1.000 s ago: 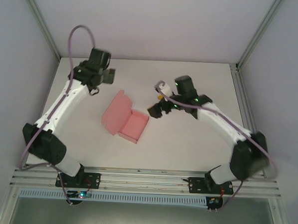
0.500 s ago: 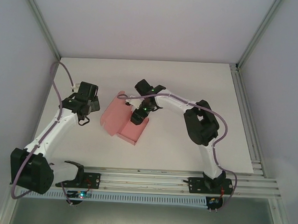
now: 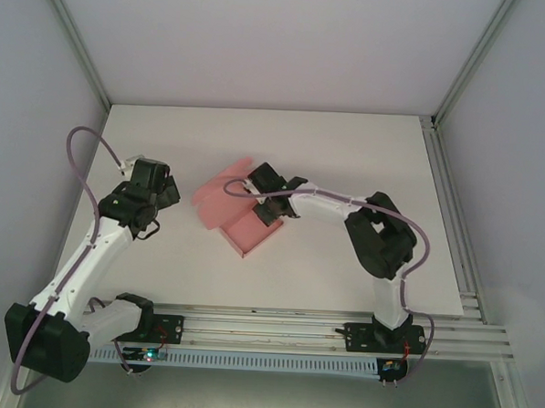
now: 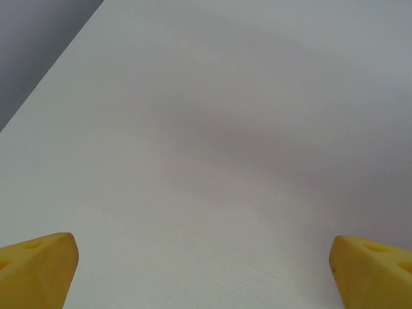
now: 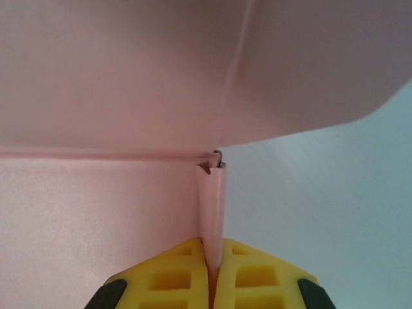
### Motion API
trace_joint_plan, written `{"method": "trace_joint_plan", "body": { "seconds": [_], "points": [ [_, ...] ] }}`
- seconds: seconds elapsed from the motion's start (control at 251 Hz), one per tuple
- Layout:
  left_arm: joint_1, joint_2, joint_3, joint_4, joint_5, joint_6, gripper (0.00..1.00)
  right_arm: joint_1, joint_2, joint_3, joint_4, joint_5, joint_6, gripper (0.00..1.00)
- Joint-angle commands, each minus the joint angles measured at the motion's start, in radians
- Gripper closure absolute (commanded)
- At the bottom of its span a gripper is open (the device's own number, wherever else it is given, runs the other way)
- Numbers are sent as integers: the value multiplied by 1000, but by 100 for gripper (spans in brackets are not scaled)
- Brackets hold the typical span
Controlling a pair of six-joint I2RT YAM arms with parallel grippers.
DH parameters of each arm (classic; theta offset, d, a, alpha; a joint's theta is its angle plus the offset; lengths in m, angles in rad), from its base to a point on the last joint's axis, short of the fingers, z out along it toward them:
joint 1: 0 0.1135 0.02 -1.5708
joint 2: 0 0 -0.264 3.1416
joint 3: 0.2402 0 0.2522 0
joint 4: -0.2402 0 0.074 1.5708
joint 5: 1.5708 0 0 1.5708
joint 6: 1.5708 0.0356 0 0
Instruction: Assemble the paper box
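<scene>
Near the middle of the white table (image 3: 349,144), pink paper box (image 3: 251,228) lying with lid open, right gripper (image 5: 215,251) pinching its side wall, left gripper (image 4: 206,270) hovering nearby, fingers spread wide over the tabletop.

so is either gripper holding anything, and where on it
The right gripper pinches the paper box by one upright side wall; the left gripper is open, holding nothing.

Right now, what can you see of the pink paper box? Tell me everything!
The pink thin-card box sits on the white table, near its middle. It is a small, shallow, rectangular tray, plain and smooth, with its lid flap open at the far-left side. The right gripper is shut on one upright side wall, near the lid's crease.
</scene>
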Motion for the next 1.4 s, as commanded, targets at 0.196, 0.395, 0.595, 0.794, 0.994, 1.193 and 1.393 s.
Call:
{"method": "trace_joint_plan", "body": {
  "seconds": [0.196, 0.395, 0.595, 0.794, 0.994, 1.193, 1.393],
  "points": [
    [1, -35, -52, 196, 351, 68, 0, 34, -223, -341, 288, 223, 646, 92],
    [-13, 2, -90, 290, 588, 178, 0, 49, -208, -312, 186, 230, 726, 73],
    [-34, 76, -76, 356, 811, 349, 0, 47, -300, -308, 175, 257, 601, 46],
    [-36, 251, -8, 378, 836, 469, 7, 16, -422, -336, 240, 309, 288, 19],
    [-67, 443, 150, 258, 949, 539, 25, -183, -412, -301, 315, -186, 113, 19],
    [-92, 543, 244, 199, 837, 558, 35, -253, -305, -198, 250, -329, -4, 24],
    [-108, 635, 326, 136, 826, 564, 49, -279, -262, -165, 242, -357, -11, 33]
  ]
}}
